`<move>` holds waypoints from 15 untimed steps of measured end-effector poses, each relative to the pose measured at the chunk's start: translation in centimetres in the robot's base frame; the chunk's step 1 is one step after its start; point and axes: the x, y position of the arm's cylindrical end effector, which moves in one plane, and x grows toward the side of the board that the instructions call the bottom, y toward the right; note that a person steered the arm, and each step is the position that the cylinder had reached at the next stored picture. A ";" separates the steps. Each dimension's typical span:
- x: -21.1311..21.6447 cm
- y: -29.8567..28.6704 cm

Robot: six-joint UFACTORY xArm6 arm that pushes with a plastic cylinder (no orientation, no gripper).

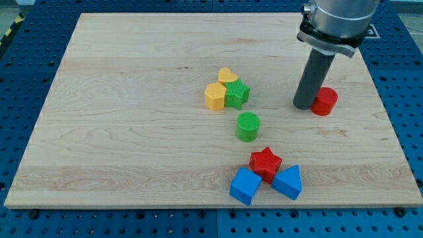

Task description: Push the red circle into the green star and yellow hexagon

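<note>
The red circle (325, 101) lies on the wooden board (132, 132) at the view's right. My tip (305, 106) rests on the board, touching the red circle's left side. The green star (237, 94) sits near the board's middle, touching the yellow hexagon (215, 96) on its left. A yellow heart-like block (227, 76) sits just above them, touching both. The red circle is well to the right of this cluster.
A green circle (248, 126) lies below the green star. Lower, a red star (266, 163) touches a blue cube (245, 186) and a blue triangle (287, 182). The board sits on a blue perforated table (20, 79).
</note>
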 end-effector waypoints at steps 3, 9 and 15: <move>4.3 6.9; 2.8 8.7; -0.5 3.7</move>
